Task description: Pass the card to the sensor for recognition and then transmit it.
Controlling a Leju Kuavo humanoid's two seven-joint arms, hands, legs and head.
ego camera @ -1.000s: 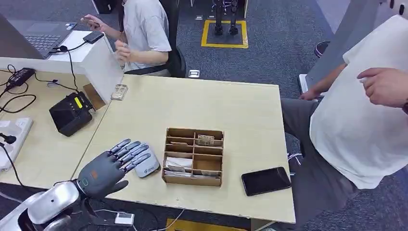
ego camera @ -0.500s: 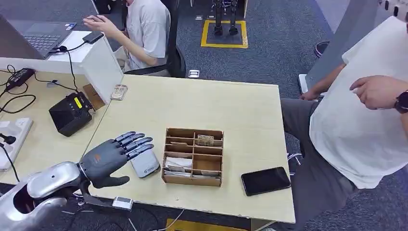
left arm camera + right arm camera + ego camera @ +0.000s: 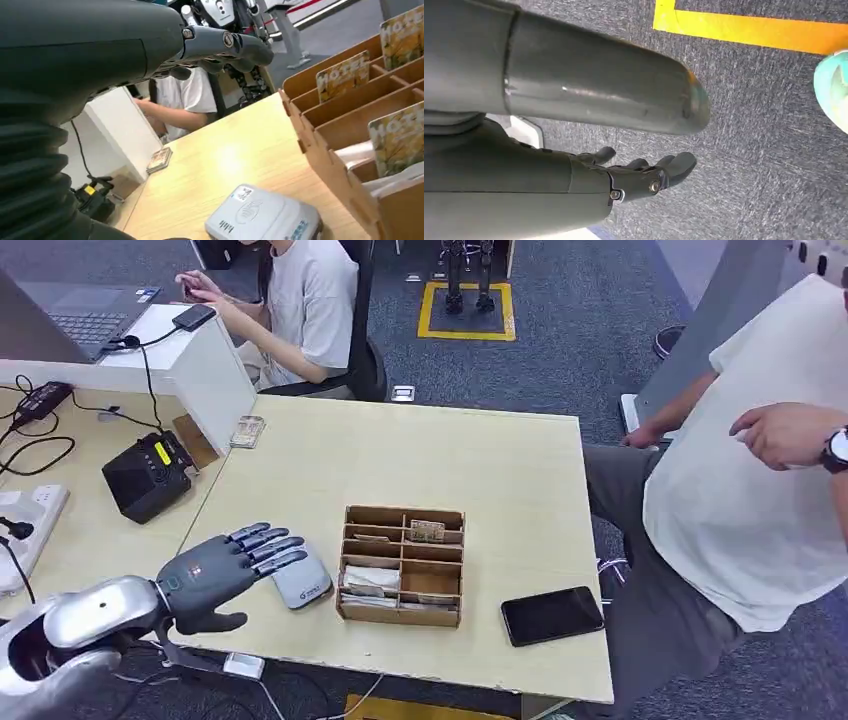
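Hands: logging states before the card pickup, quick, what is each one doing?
Left hand: open, holding nothing, above the sensor.
Right hand: open, holding nothing.

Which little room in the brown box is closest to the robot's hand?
The front left compartment of the cardboard box is closest to the left hand. It sits beside the grey card sensor; the other compartments lie farther away.

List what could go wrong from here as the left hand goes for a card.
The left hand hovers open over the sensor, close to the card box. Reaching across, it might knock the sensor or shove the light box. The cards stand upright in narrow compartments, so the fingers may fail to pinch one cleanly. The phone lies near the table edge and might get pushed off.
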